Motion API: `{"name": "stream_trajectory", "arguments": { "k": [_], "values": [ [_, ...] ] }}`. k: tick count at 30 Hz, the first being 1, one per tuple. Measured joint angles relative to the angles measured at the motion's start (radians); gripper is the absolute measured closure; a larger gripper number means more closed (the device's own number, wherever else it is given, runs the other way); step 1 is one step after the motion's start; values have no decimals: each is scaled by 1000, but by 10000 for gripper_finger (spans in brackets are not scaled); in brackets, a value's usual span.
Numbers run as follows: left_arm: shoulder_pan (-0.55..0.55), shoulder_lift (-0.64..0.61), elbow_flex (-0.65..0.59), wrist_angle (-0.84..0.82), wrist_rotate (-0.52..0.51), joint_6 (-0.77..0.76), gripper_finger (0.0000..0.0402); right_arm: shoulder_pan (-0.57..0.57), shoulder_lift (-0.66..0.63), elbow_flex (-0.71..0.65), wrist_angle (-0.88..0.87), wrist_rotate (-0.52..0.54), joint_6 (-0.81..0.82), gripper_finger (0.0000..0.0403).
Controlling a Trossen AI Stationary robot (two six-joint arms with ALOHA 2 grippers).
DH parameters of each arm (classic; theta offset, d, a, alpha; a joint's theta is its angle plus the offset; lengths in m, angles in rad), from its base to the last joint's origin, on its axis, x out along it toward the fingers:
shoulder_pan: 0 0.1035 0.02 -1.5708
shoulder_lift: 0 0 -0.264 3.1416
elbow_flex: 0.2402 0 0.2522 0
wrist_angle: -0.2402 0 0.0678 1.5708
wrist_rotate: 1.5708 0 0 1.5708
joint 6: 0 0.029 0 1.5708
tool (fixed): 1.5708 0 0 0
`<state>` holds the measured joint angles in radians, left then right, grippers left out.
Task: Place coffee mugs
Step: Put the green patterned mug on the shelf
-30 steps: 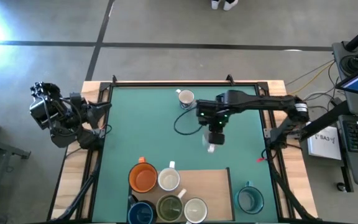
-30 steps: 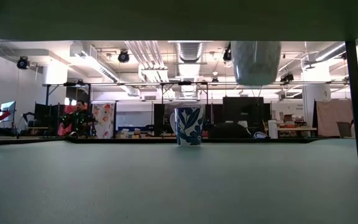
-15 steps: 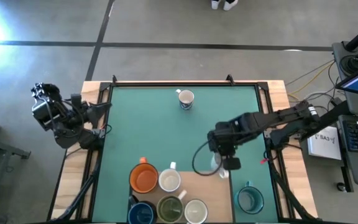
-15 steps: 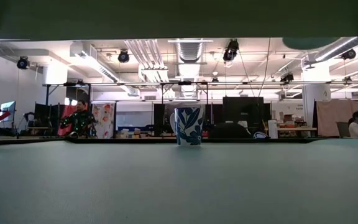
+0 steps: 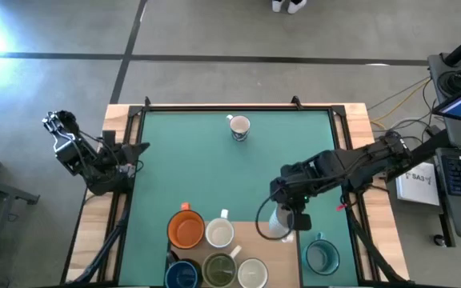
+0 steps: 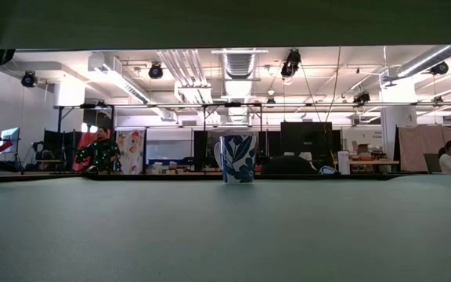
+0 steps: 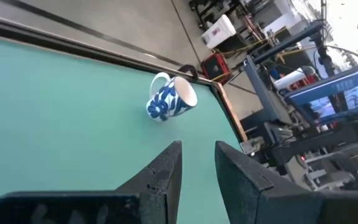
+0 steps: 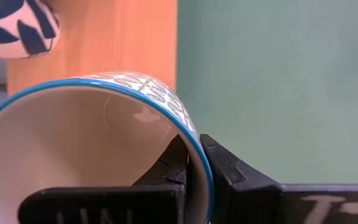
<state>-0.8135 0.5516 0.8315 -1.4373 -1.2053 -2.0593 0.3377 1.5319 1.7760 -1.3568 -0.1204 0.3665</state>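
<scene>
Right gripper [image 5: 288, 222] hangs over the near right part of the table, at the far right edge of the wooden board [image 5: 250, 236]. Its fingers [image 8: 178, 163] pinch the rim of a white mug with a blue patterned band [image 8: 98, 146], one finger inside the wall, one outside. From above, that mug [image 5: 277, 223] shows just beside the gripper, over the board's edge.

Five mugs cluster at the board's left: orange mug [image 5: 186, 230], white mug [image 5: 218, 233], dark blue mug [image 5: 182, 274], olive-green mug [image 5: 218, 268], cream mug [image 5: 251, 272]. Teal mug [image 5: 321, 255] sits on the green table [image 5: 174, 168], right of the board. Blue leaf-print mug [image 5: 239, 127] stands alone near the far edge, well apart from the rest.

Left gripper [image 7: 197, 163] waits over the table's left edge, fingers slightly parted, holding nothing.
</scene>
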Motion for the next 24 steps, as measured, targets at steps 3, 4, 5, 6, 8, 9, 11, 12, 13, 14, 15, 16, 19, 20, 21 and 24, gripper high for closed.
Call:
{"name": "stream_trajectory", "arguments": {
  "k": [3,4,5,6,8,9,11,12,13,14,15,16,19,20,21,24],
  "values": [
    [0,-22,-22,-1,-9,-7,322,36,23,2,-1,6,39,390],
    [0,-29,-25,0,-9,-8,322,48,33,5,-1,7,48,390],
    [0,-37,-26,0,-9,-8,322,60,42,8,0,8,62,390],
    [0,-44,-26,0,-10,-8,322,72,53,13,0,8,72,390],
    [0,-59,-26,0,-12,-7,322,93,71,27,2,1,96,390],
    [0,-66,-26,0,-12,-3,322,104,82,35,2,0,109,390],
    [0,-81,-26,-1,-13,11,322,123,108,57,2,-6,131,390],
    [0,-90,-26,-2,-13,19,322,132,122,70,7,-13,144,390],
    [0,-100,-26,-2,-13,28,322,142,138,87,9,-19,159,390],
    [0,-111,-26,-3,-13,36,322,152,153,106,10,-19,171,390],
    [0,-122,-26,-3,-14,45,322,162,168,125,8,-19,183,390],
    [0,-132,-26,-3,-14,53,322,170,182,145,5,-27,196,390],
    [0,-160,-26,-3,-15,65,322,187,226,197,0,-57,229,390],
    [0,-168,-26,-3,-16,65,322,194,240,210,1,-60,243,390],
    [0,-175,-26,-3,-16,66,322,199,252,221,0,-64,254,390],
    [0,-189,-26,6,-15,93,322,216,287,248,-18,-82,277,390]
  ]
}}
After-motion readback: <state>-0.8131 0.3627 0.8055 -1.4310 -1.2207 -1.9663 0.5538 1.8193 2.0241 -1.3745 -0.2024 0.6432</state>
